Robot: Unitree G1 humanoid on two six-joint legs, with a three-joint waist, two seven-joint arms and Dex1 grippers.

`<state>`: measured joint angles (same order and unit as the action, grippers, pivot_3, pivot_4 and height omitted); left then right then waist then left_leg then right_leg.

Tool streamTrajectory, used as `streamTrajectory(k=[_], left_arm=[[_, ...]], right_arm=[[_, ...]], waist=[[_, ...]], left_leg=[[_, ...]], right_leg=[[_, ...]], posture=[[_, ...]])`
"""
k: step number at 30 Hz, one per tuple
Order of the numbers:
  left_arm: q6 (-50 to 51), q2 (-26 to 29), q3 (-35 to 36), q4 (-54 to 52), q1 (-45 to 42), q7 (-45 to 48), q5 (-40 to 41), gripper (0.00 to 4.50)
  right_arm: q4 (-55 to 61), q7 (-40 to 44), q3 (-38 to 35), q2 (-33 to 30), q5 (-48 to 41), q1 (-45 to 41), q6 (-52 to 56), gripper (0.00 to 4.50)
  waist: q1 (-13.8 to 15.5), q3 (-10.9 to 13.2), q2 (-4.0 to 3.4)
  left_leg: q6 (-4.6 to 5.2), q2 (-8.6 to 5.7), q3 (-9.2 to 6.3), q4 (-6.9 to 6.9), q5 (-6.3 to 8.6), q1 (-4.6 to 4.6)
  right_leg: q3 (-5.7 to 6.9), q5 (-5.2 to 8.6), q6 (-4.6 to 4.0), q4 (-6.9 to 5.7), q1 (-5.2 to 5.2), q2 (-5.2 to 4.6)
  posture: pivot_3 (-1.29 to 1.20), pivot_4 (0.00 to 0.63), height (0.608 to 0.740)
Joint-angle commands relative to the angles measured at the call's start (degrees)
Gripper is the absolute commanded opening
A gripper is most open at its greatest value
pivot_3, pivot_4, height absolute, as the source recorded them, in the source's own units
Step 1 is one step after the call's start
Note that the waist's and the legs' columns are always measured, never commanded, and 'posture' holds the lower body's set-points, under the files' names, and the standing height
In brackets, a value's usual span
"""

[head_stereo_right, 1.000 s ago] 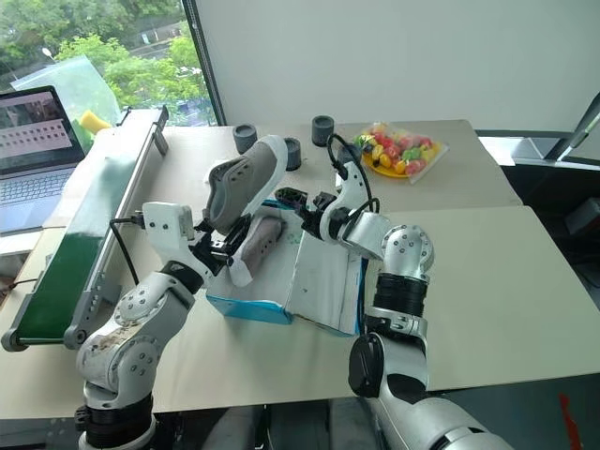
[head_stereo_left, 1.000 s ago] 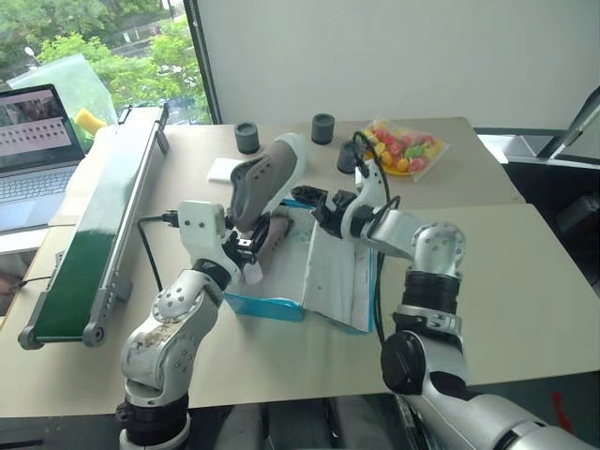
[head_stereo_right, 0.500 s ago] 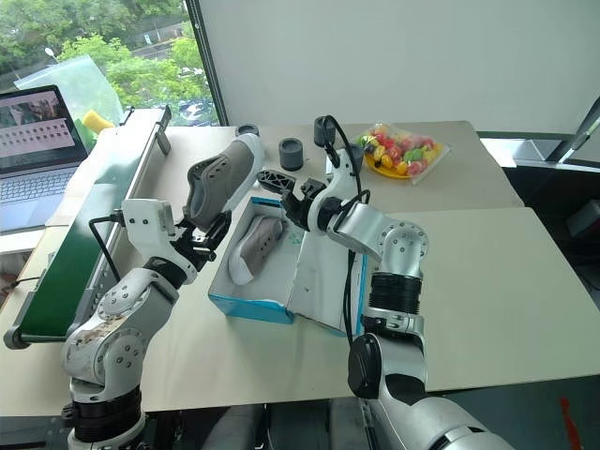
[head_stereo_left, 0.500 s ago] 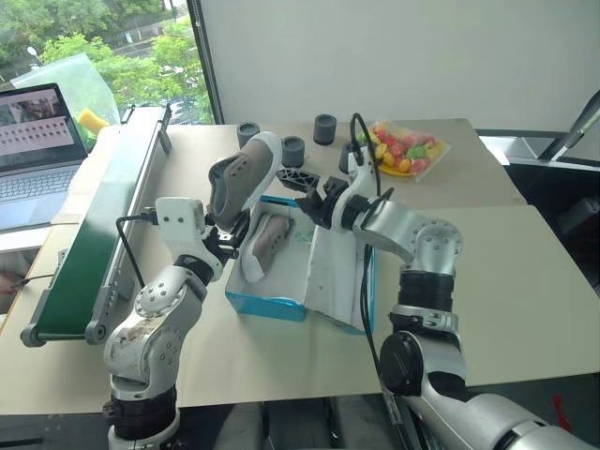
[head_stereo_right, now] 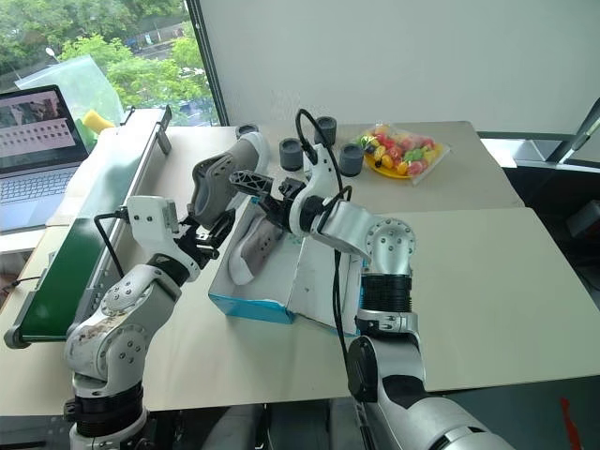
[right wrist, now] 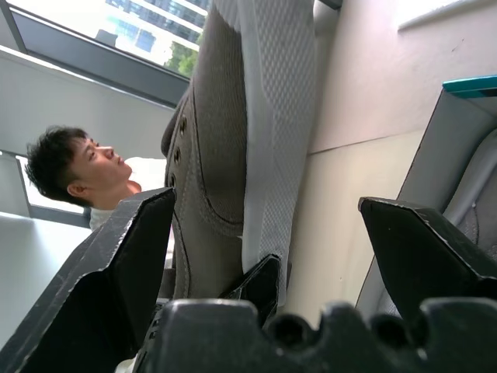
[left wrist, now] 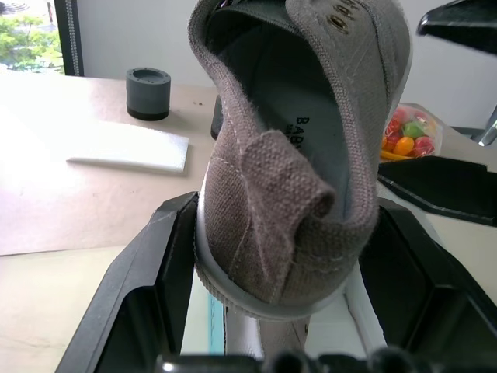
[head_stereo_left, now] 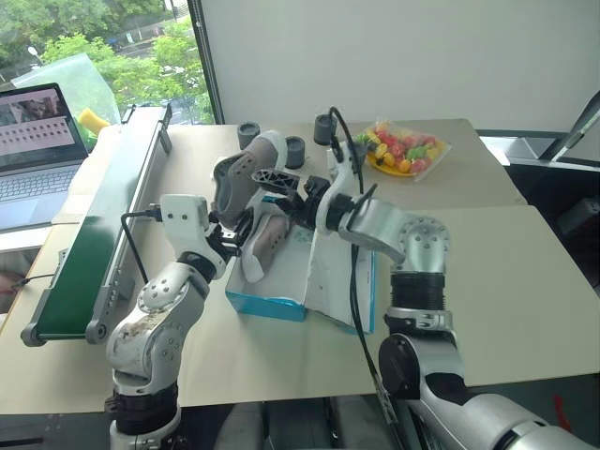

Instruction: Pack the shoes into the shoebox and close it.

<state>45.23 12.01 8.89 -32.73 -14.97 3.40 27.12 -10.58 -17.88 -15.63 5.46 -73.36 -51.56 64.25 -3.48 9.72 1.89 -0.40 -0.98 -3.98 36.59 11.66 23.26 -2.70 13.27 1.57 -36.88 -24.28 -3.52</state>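
the left gripper (left wrist: pixel 272 342) clamps one shoe (head_stereo_left: pixel 236 178) by its heel above the open shoebox (head_stereo_left: pixel 272 302), where the other shoe (head_stereo_left: pixel 262 240) lies; the right gripper (head_stereo_left: pixel 281 187) gapes wide beside it.

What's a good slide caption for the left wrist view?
Left hand grips a taupe shoe by the heel, with the right hand alongside.

**A robot test lab by a window**

You're looking at a lab setup: a beige counter (head_stereo_left: pixel 487 244) carries a green conveyor belt (head_stereo_left: pixel 103 234), an open laptop (head_stereo_left: pixel 33 150) beside it, grey test weights (head_stereo_right: pixel 325 127) and a bag of toy fruit (head_stereo_left: pixel 403 148). Bare white walls; trees outside the window (head_stereo_left: pixel 103 47).
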Motion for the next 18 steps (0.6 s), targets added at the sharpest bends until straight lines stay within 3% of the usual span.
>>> streamTrajectory(k=[1,8,11,18], left_arm=[[-1.3,0.2,-0.4,-1.1,-1.0,0.7,0.0,2.76],[-1.5,0.4,-0.5,-1.2,-0.8,1.1,-0.2,2.76],[-1.5,0.5,-0.4,-1.4,-0.6,1.0,-0.3,2.75],[-1.6,0.6,-0.3,-1.3,-0.6,1.0,-0.3,2.75]], right_arm=[[-0.4,2.6,2.9,6.9,0.9,-1.8,-3.1,4.50],[-5.6,4.5,2.4,6.0,1.7,-3.3,-9.1,4.50],[-5.6,4.5,1.3,5.8,0.4,-4.5,-11.0,3.84],[-4.3,4.5,1.8,6.0,-1.5,-5.1,-12.2,1.43]], waist=[[0.0,0.0,0.00],[0.2,0.0,0.00],[0.3,0.0,0.00],[0.4,0.0,0.00]], left_leg=[[0.00,0.00,0.00,0.00,0.00,0.00],[0.00,0.00,0.00,0.00,0.00,-0.01],[0.00,0.00,0.00,0.00,0.00,0.02],[0.00,0.01,-0.01,0.00,0.00,0.01]], right_leg=[[0.00,0.00,0.00,0.00,0.00,0.00],[0.00,0.00,0.00,0.01,0.00,0.00],[0.01,0.00,0.00,0.01,-0.01,0.00],[0.01,0.00,0.00,0.00,-0.01,0.00]], posture=[[0.00,0.150,0.740],[0.00,0.150,0.740],[0.00,0.150,0.740],[0.00,0.150,0.740]])
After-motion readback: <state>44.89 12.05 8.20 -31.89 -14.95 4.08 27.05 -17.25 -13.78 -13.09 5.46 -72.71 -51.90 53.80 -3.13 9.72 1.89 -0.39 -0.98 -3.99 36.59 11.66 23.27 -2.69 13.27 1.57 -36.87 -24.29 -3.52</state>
